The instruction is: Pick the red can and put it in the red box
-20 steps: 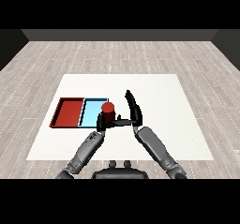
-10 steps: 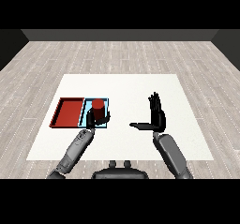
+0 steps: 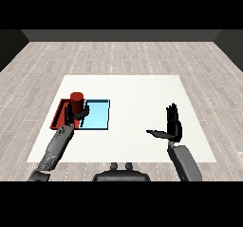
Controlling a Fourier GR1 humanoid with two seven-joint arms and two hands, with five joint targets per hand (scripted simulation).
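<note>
Head view: a flat white table (image 3: 133, 88) with a smooth matte top stands on a floor of pale grey wooden planks (image 3: 118, 55) laid in long strips. At the table's left side two shallow rectangular trays lie side by side, their long edges touching: the red tray (image 3: 59, 114) on the left, with a thin raised rim, and the light blue tray (image 3: 97, 117) on the right, glossy and plain.

The red can (image 3: 76, 101) is a smooth cylinder of uniform red with a flat round top. It stands upright, its long axis vertical and the top facing up, over the right part of the red tray, close to the edge shared with the blue tray. Whether its base touches the tray floor cannot be told, since the hand covers its lower part.

The left hand (image 3: 76, 113), black and jointed, has its fingers and thumb curled round the lower half of the can, gripping it. Its grey forearm (image 3: 57, 147), a smooth rounded tube, rises from the lower left corner toward the trays.

The right hand (image 3: 173, 125) is well apart from the trays, over the bare right part of the table. Its fingers are straight and point up, the thumb stretched out sideways to the left; it holds nothing. Its grey forearm (image 3: 185, 162) comes up from the lower right.
</note>
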